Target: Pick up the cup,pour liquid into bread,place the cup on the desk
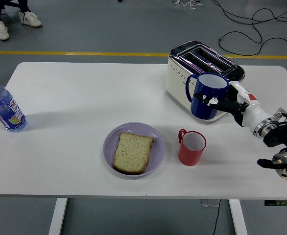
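Observation:
My right hand (221,104) is shut on a blue cup (206,95) with a white inside. The cup is upright, held above the table in front of the toaster (196,67), its handle pointing left. A slice of bread (132,152) lies on a lilac plate (110,138) near the table's front middle. A red cup (191,146) stands just right of the plate, below and left of the blue cup. My left arm is out of view.
A plastic water bottle (2,106) with a blue cap stands at the table's left edge. A metal toast rack (280,120) shows at the right edge, partly behind my arm. A person's feet (16,20) appear on the floor at top left.

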Motion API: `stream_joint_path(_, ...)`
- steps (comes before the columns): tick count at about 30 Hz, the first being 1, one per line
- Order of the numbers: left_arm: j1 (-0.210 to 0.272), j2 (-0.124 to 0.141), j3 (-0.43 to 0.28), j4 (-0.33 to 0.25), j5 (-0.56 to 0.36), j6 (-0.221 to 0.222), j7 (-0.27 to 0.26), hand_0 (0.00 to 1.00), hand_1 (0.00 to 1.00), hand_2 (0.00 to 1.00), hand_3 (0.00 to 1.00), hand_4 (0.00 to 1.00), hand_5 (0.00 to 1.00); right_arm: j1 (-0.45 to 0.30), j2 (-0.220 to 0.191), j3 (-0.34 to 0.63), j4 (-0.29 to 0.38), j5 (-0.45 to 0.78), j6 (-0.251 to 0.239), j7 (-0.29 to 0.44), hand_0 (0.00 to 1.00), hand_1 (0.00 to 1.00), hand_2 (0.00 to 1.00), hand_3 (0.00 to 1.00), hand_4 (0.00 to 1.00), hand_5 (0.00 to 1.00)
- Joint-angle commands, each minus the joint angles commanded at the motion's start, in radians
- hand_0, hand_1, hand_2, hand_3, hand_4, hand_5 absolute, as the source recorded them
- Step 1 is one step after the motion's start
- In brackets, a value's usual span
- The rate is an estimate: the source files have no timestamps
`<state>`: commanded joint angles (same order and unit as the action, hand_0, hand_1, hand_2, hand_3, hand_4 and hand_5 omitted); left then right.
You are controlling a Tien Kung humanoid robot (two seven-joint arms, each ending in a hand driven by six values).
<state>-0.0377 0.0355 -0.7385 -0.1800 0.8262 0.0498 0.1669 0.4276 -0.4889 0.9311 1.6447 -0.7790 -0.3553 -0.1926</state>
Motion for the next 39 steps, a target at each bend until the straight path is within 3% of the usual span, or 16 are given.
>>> stream_joint_path(14,0.007,-0.001,-0.005,0.0,0.007,-0.001,0.0,0.663,0.706,0.728,0.629,0.382,0.932,-0.079,-0.02,0.074,-0.012,0.003,-0.009,0.013,0.433,0.428,0.553,0.566,0.619,0.002)
stream_joint_path(35,0.017,-0.003,-0.009,0.0,0.023,-0.003,0.002,0.661,0.706,0.728,0.629,0.381,0.938,-0.166,-0.004,0.183,-0.06,0.007,-0.018,0.058,0.436,0.427,0.552,0.567,0.607,0.002)
stream_joint_path(39,0.016,-0.005,-0.007,0.0,0.02,-0.003,0.001,0.661,0.706,0.728,0.629,0.379,0.94,-0.193,0.008,0.204,-0.072,-0.001,-0.029,0.096,0.436,0.426,0.552,0.568,0.607,0.002)
